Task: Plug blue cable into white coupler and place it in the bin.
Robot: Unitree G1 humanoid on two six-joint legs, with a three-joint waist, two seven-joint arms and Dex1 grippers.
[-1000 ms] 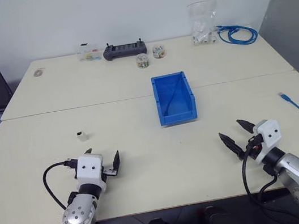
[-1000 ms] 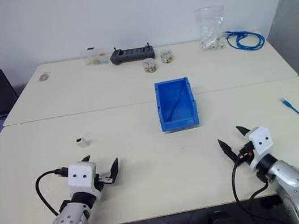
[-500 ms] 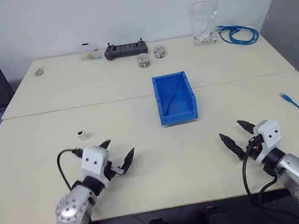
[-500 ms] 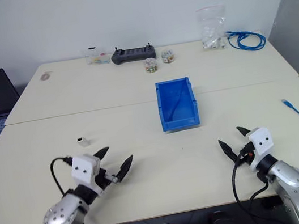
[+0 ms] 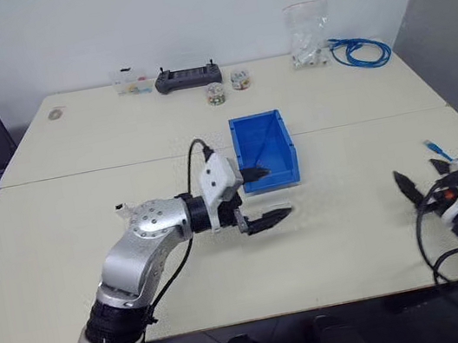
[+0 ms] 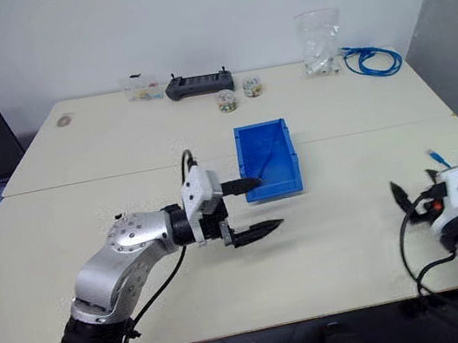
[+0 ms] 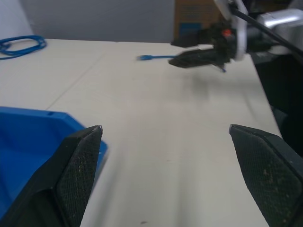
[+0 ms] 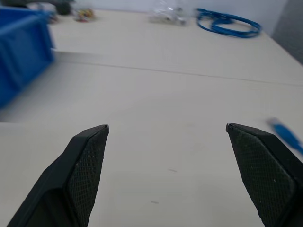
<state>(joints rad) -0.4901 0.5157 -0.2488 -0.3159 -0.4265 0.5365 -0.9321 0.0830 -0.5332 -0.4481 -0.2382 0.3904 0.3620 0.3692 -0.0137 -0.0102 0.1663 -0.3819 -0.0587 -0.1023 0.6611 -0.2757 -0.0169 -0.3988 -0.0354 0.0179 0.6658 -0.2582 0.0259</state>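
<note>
The blue cable [image 7: 152, 57], a thin, light and limp strand lying on the bench [image 5: 353, 230] just beyond the right gripper's [image 6: 416, 196] wide, empty fingers, is probably best pinched just behind its small plug. The white coupler [image 5: 119, 208], tiny and rigid, sits well to the left of the left gripper's [image 5: 265, 193] spread, empty fingers, which reach past the bin's [image 5: 282, 147] front. The bench looks smooth and pale against a plain white wall [image 5: 185, 11].
</note>
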